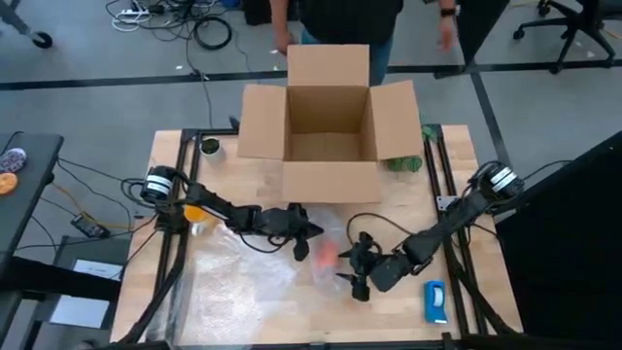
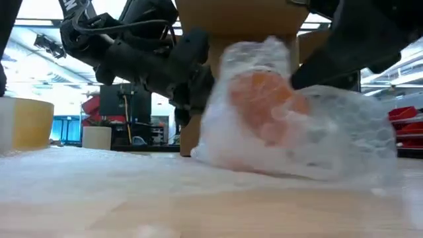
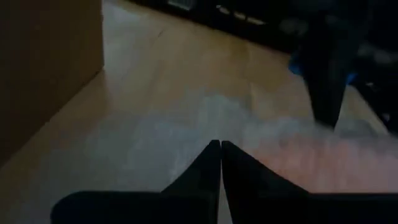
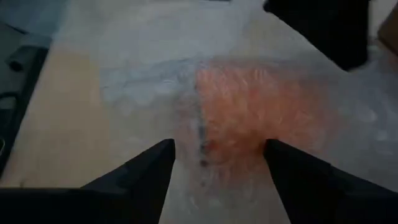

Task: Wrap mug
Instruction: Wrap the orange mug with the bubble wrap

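The right gripper (image 1: 352, 271) sits low over the table's middle with its fingers (image 4: 146, 171) spread wide, the two tips on either side of the mug (image 4: 245, 112) without closing on it. The mug is orange and lies on the table (image 1: 262, 180) under a layer of clear bubble wrap (image 2: 344, 142), which drapes over it and spreads toward the left across the wood. The left gripper (image 1: 303, 236) is just beside the mug on its other side, its fingers (image 3: 214, 171) pressed together tip to tip; whether any wrap is pinched between them cannot be told. Behind both grippers stands an open cardboard box (image 1: 328, 131), flaps folded out, its inside showing only bare cardboard. A flat blue-and-white object (image 1: 435, 300) lies near the table's front right corner. Beyond the box, a person (image 1: 335, 19) stands at the far edge.
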Action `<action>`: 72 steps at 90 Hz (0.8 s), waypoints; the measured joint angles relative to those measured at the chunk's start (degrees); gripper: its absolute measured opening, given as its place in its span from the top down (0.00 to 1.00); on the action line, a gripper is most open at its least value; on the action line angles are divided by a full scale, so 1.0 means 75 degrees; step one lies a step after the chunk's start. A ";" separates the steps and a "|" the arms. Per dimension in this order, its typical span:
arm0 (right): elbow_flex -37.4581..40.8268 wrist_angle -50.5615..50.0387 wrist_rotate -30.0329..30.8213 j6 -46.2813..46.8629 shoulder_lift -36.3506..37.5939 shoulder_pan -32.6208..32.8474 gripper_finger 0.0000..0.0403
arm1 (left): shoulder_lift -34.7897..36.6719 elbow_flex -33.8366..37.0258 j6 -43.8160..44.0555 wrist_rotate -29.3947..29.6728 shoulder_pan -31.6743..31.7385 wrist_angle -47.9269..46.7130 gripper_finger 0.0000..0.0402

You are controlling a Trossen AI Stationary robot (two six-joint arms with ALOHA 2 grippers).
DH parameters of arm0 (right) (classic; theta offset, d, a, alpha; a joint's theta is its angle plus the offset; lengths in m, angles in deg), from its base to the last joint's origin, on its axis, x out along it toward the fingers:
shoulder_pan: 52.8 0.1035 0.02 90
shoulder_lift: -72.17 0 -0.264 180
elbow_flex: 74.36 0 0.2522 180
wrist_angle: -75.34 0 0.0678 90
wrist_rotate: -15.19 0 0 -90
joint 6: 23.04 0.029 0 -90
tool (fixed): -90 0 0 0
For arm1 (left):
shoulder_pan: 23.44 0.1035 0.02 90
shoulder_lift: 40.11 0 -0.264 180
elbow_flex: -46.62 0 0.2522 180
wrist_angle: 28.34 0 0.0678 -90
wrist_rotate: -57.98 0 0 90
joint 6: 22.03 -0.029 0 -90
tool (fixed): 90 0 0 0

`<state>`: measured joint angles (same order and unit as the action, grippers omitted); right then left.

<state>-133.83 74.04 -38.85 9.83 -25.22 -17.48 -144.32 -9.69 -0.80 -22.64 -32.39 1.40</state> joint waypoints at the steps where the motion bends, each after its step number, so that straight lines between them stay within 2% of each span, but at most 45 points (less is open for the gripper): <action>1: -0.0001 0.0055 0.0047 -0.0009 -0.0059 -0.0009 0.42 | 0.0000 0.0000 0.0000 0.0000 -0.0010 0.0006 1.00; 15: -0.0078 0.0421 0.1060 -0.0563 -0.0682 -0.0082 0.45 | 0.0000 0.0000 -0.0015 -0.0032 -0.0191 0.0010 1.00; 27: -0.0431 0.0310 0.1817 -0.1831 -0.1003 -0.0072 0.50 | 0.0003 0.0000 -0.0019 0.0038 -0.0380 0.0068 1.00; 39: -0.0830 0.0149 0.2062 -0.2859 -0.1095 -0.0125 0.56 | 0.0405 0.0003 -0.0003 0.0038 -0.0590 -0.0179 1.00; 47: -0.0993 -0.0123 0.2115 -0.2939 -0.1095 -0.0217 0.58 | 0.1058 0.0002 -0.0088 0.0107 -0.0759 -0.0933 1.00; 59: -0.1029 -0.0375 0.2066 -0.2936 -0.1095 -0.0396 0.60 | 0.2055 -0.0009 -0.0140 0.0711 -0.1094 -0.2907 1.00; 72: -0.1033 -0.0258 0.1548 -0.2942 -0.1092 -0.0651 0.59 | 0.2460 0.0000 0.0454 0.1230 -0.1471 -0.4312 1.00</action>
<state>-141.57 72.11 -27.24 -12.23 -33.42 -22.36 -125.87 -9.69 2.61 -13.41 -43.42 -30.94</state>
